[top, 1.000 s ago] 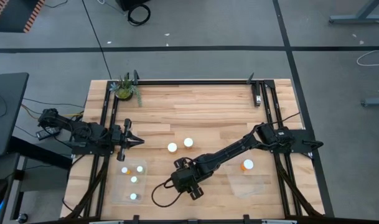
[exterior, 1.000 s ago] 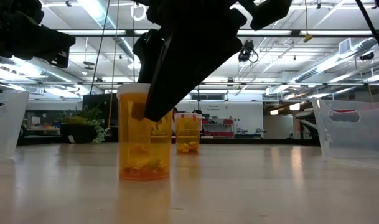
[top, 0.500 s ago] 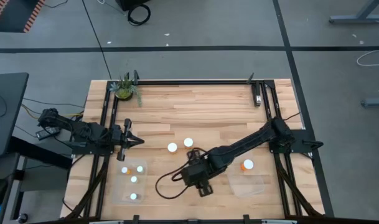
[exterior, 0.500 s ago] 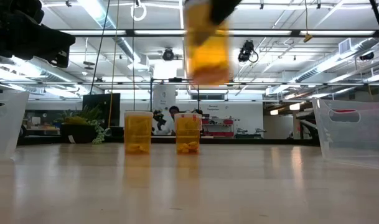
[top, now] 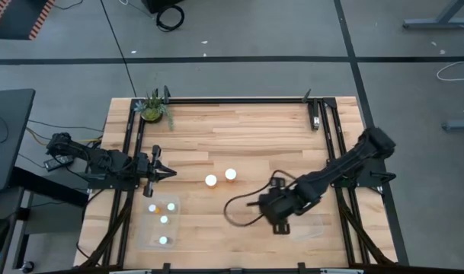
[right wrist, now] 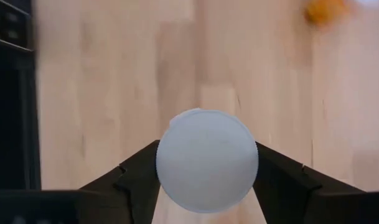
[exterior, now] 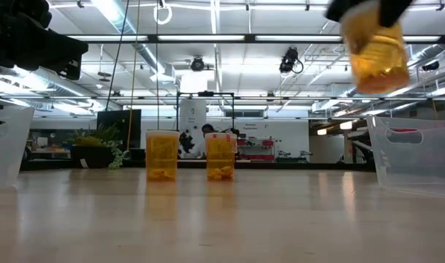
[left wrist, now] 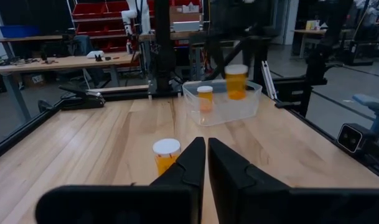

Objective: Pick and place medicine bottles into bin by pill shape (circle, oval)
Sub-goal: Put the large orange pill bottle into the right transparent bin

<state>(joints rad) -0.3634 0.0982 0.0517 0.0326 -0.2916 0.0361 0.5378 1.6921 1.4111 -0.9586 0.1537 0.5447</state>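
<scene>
My right gripper (top: 281,211) is shut on an orange medicine bottle with a white cap (right wrist: 206,160). It holds the bottle high above the table (exterior: 379,55), at the near left corner of the clear right bin (top: 312,227). Two more bottles (top: 211,180) (top: 230,174) stand upright on the table's middle. The clear left bin (top: 144,228) holds several bottles. One bottle (left wrist: 205,98) stands in the right bin. My left gripper (top: 167,173) is shut and empty at the table's left side. My right gripper pinches the bottle between its two fingers (right wrist: 138,175), which sit on opposite sides just below the cap's rim (right wrist: 164,168). The fingers come from above, pointing down. The bottle hangs below them, roughly upright and clear of the table.
A green potted plant (top: 152,110) stands at the far left corner. A black frame (top: 239,100) runs along the table's far, left and right sides. The right arm's cable (top: 243,205) loops over the table by the gripper. Bare wood lies between the two bins.
My right gripper has lifted the bottle off the table near the near middle. It has carried it up and toward the table's right edge, to the right bin. The bottle has stayed in the grip and roughly upright.
</scene>
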